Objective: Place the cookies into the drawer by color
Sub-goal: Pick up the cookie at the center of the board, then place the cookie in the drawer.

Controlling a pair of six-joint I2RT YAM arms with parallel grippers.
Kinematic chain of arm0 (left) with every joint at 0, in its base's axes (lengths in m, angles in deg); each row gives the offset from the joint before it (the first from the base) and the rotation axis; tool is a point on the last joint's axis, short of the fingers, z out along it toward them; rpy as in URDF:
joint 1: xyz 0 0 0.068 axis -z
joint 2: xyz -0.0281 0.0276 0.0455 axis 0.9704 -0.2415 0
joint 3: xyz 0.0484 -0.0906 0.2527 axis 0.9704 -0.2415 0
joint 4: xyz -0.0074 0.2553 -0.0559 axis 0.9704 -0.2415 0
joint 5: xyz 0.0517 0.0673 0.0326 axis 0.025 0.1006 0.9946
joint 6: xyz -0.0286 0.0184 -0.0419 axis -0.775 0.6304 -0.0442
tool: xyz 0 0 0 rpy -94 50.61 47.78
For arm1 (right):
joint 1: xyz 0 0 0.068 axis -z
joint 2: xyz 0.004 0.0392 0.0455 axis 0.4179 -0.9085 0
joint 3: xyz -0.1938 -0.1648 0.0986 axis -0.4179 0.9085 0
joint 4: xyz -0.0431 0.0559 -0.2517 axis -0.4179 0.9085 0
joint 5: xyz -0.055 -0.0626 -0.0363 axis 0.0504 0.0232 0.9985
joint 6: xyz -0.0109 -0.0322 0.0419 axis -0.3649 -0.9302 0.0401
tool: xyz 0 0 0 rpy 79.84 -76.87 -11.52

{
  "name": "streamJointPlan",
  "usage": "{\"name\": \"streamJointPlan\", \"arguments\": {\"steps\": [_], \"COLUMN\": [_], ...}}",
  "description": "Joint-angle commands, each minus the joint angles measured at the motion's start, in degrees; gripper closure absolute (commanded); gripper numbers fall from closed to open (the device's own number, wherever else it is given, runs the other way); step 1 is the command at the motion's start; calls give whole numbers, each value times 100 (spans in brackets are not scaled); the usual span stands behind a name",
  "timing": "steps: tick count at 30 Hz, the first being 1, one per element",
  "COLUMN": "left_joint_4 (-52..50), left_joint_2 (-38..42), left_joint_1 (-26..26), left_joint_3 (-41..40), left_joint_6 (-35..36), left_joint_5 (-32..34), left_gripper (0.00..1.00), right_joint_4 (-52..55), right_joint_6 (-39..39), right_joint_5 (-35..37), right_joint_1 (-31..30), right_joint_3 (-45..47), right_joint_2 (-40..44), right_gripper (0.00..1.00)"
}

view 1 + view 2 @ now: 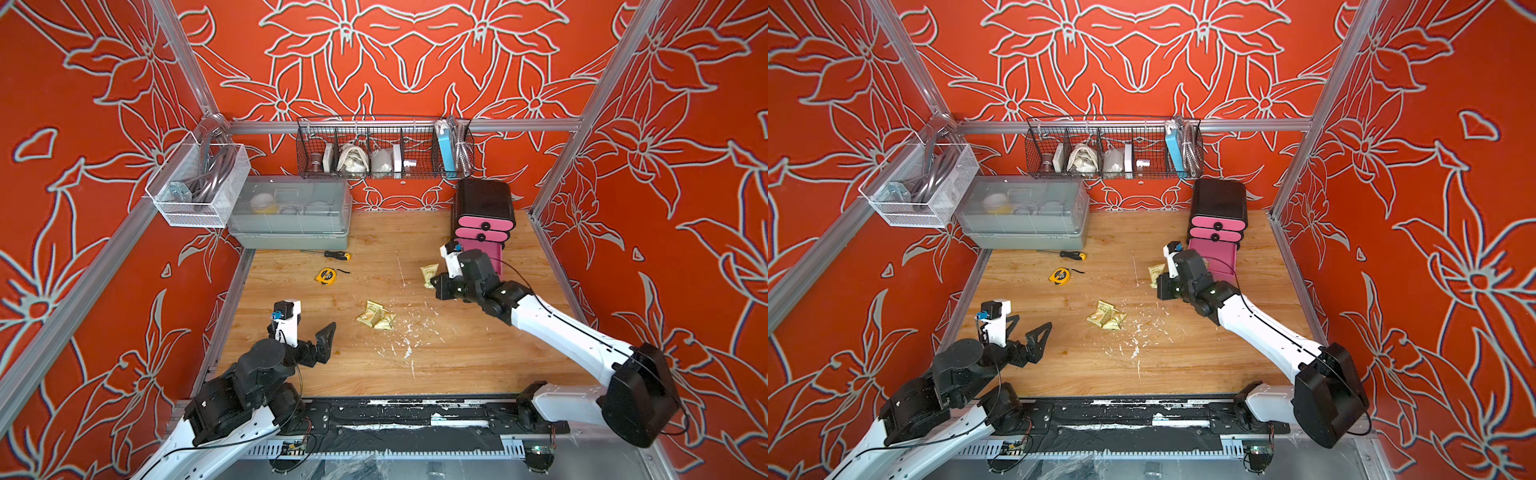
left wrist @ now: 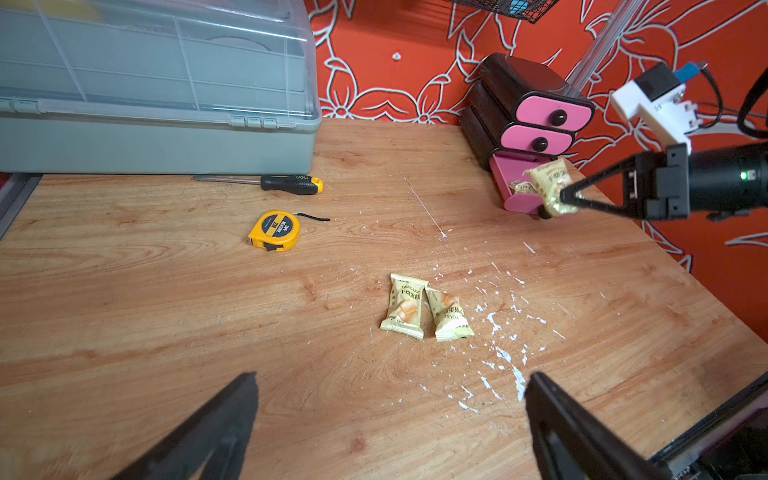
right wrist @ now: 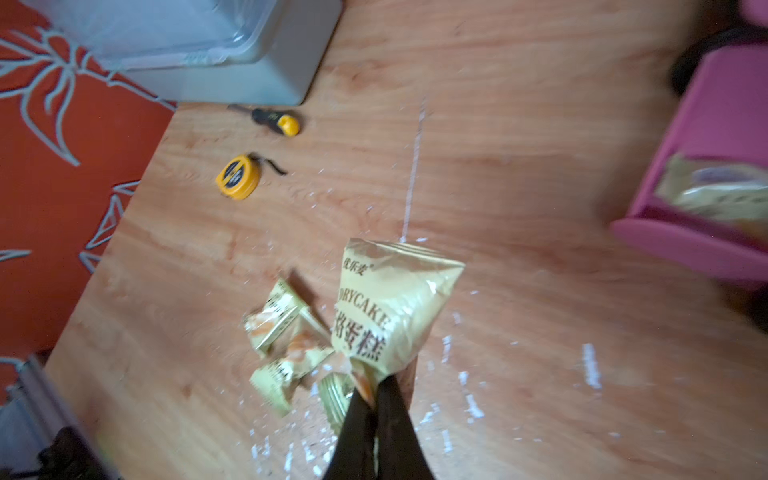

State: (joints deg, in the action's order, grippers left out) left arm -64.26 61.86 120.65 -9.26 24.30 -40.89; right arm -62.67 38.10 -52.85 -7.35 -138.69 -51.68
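R gripper (image 3: 371, 395): jaws together, clamped on corner of yellow-green cookie pkt (image 3: 395, 307); pkt off table (image 2: 166, 332), near bottom drawer (image 2: 513, 183).
L gripper (image 2: 391, 386): jaws wide apart, above table.
Loose pkts (image 2: 405, 307): 2 yellow-green, touching, mid-table.
Drawer chest (image 2: 536, 112): far right; top 2 drawers closed, bottom drawer open w/ yellow-green pkts inside.

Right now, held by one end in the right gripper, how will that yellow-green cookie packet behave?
Probably light: the cookie packet holds its shape beyond the right gripper. Glossy, crinkled film pinched at the seam may slip or swing.
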Motion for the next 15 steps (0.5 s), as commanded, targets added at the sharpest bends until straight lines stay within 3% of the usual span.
{"name": "streamJointPlan", "arguments": {"steps": [1,8,15], "left_joint_4": [110,118,119], "left_joint_2": [15,37,53], "left_joint_1": [-19,-24,-23], "left_joint_3": [-58,-68,-72], "left_joint_6": [49,50,50], "left_joint_5": [-13,-22,-60], "left_gripper": [0,0,0], "right_joint_4": [338,301,327], "right_joint_6": [-531,-637,-692], "right_joint_5": [2,-140,268], "right_joint_1": [535,1721,2602], "right_joint_3": [-315,-495,-685], "right_joint_2": [-59,-484,-1137], "right_gripper": [98,98,97]}}
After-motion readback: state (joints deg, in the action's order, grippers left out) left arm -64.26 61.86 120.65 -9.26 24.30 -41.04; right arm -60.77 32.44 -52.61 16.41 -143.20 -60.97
